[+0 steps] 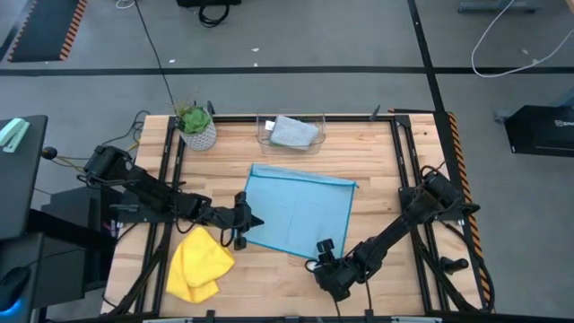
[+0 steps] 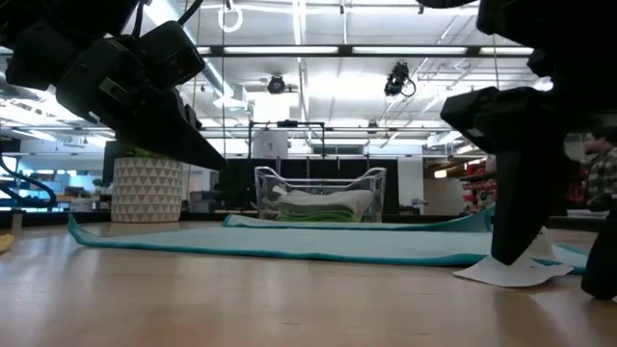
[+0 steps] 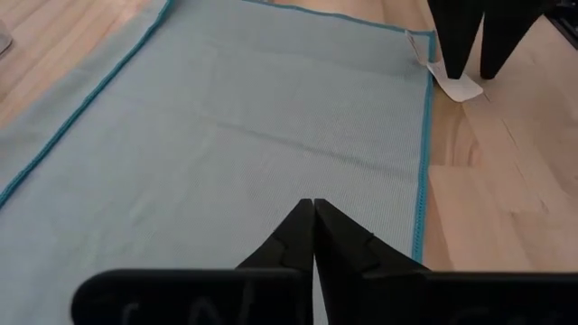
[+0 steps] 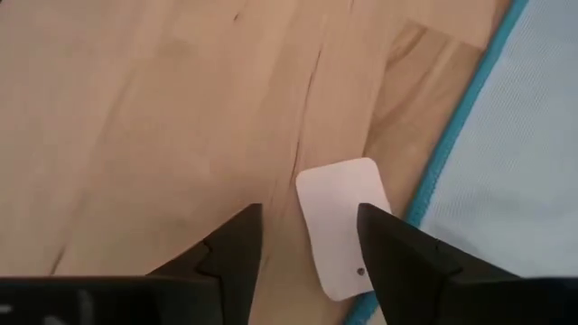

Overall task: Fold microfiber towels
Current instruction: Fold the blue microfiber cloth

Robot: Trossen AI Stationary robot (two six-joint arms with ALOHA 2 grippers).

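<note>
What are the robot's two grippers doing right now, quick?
Left gripper: closed, empty, over the blue towel.
Right gripper: open, holding nothing, above the white tag.

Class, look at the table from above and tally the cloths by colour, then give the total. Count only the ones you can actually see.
Light blue towel, spread flat on the table: 1
Yellow towel, bunched near the front left: 1
Pale grey towel, inside the clear bin: 1
Green towel, under the grey one in the bin, seen from the low view: 1
Total: 4
</note>
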